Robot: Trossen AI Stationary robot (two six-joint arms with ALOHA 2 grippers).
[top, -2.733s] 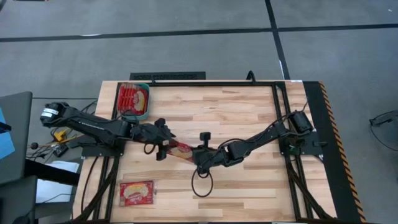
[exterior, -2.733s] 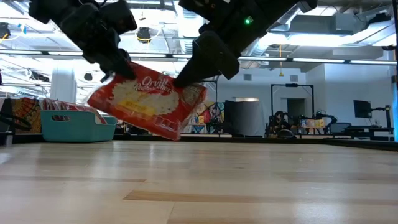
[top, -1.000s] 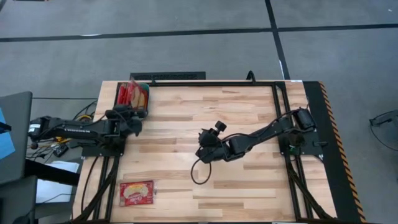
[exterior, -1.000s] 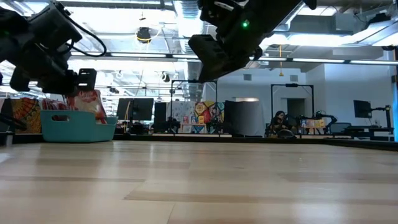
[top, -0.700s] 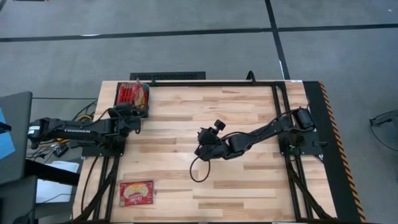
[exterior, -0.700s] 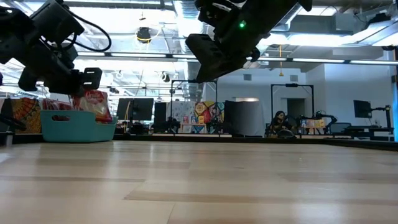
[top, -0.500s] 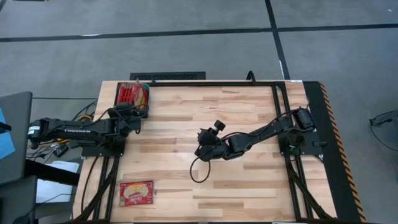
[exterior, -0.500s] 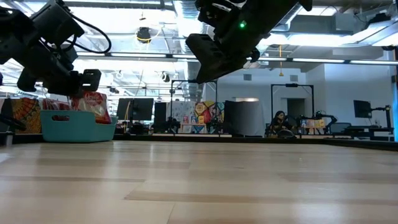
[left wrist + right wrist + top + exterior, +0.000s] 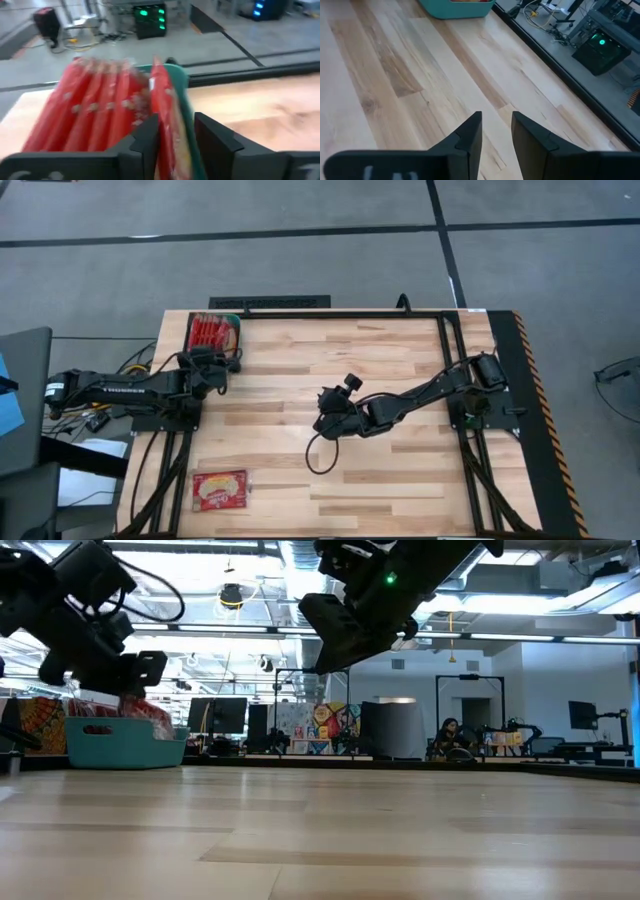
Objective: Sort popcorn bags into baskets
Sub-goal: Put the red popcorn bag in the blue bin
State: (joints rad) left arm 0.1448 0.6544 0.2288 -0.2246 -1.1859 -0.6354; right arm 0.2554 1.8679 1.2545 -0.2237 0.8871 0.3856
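Observation:
The teal basket (image 9: 189, 340) stands at the table's far left corner, with several red popcorn bags (image 9: 95, 105) standing on edge inside it. My left gripper (image 9: 228, 362) is at the basket's right side, opening to let go of one more red bag (image 9: 165, 100), which stands on edge just inside the basket's right wall (image 9: 179, 80). In the low view this bag (image 9: 150, 710) leans low over the basket (image 9: 115, 745). One red bag (image 9: 220, 490) lies flat near the table's front left. My right gripper (image 9: 322, 423) hovers open and empty over the table's middle. My left gripper has the red bag loose between its two parted fingers (image 9: 147, 137), beside the bag's two flat faces near its near edge (image 9: 167, 132). The fingers come level from the table's near-left side. The bag stands on edge, with its far part down among the other bags in the basket.
Bare wooden tabletop (image 9: 395, 75) lies between the basket and my right gripper (image 9: 496, 117). A black frame rail (image 9: 340, 313) runs along the far edge, and black-and-yellow striping (image 9: 535, 380) marks the right edge.
My left gripper has moved left from the table's middle to the basket. The red bag it is letting go of has been carried over from the table's middle and lowered into the basket's right side. My right arm has barely moved.

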